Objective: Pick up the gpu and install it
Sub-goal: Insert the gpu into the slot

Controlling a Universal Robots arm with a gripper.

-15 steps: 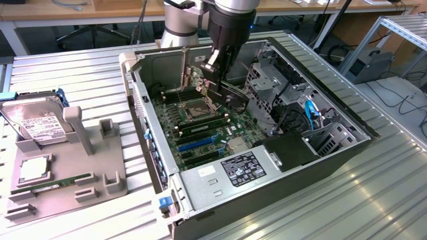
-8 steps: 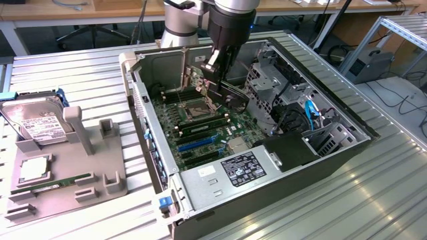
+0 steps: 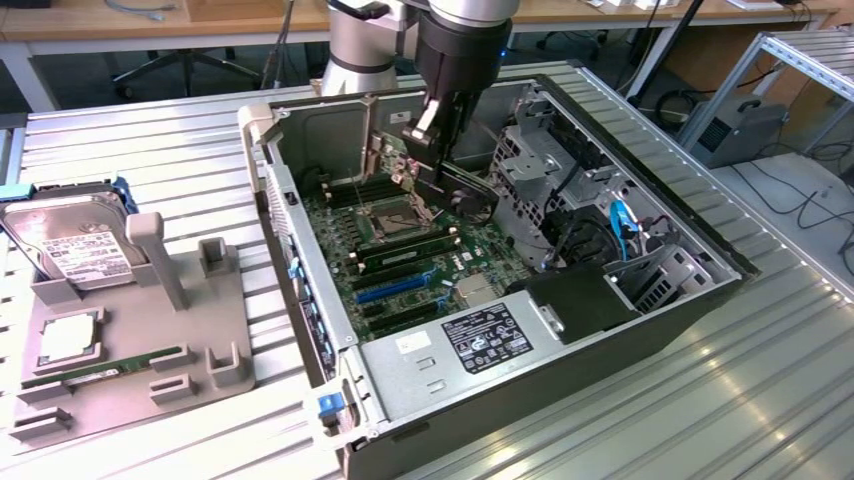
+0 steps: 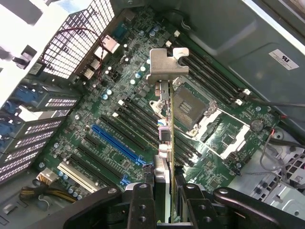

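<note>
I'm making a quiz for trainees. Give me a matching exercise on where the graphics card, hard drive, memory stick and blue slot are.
1 graphics card
2 hard drive
3 memory stick
4 blue slot

A lying low on the grey rack
B on the mainboard, empty
C clamped in the gripper, inside the case
D standing upright in the grey rack

Pairs: 1-C, 2-D, 3-A, 4-B

Ribbed table: computer case, grey holder
</note>
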